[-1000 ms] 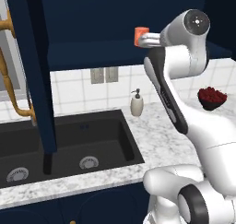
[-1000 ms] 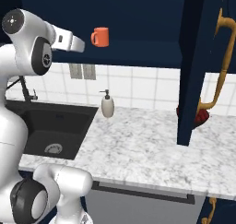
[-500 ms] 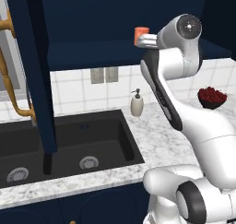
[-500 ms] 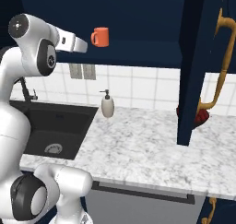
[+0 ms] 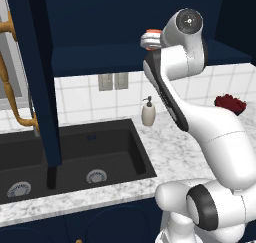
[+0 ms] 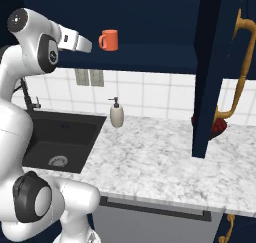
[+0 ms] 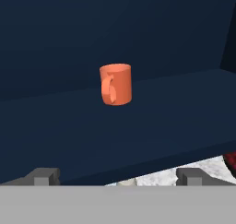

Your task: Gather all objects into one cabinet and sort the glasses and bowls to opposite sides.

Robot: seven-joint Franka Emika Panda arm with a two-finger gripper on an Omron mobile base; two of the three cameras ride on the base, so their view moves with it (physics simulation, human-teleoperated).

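Orange-red ceramic-looking cup with a handle (image 7: 115, 84) stands upright on the dark-blue cabinet shelf (image 7: 175, 108), at twelve o'clock from the released fingers (image 7: 46, 176); probably light, rigid, slick: pinch its body.

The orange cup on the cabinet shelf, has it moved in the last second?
No. The cup stands at the same spot on the dark shelf, above and left of the soap bottle, as before.

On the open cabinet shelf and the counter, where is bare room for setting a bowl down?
The cabinet shelf is bare on both sides of the orange cup. The marble counter is free between the soap dispenser and the open door; behind that door the red-brown bowl takes the spot.
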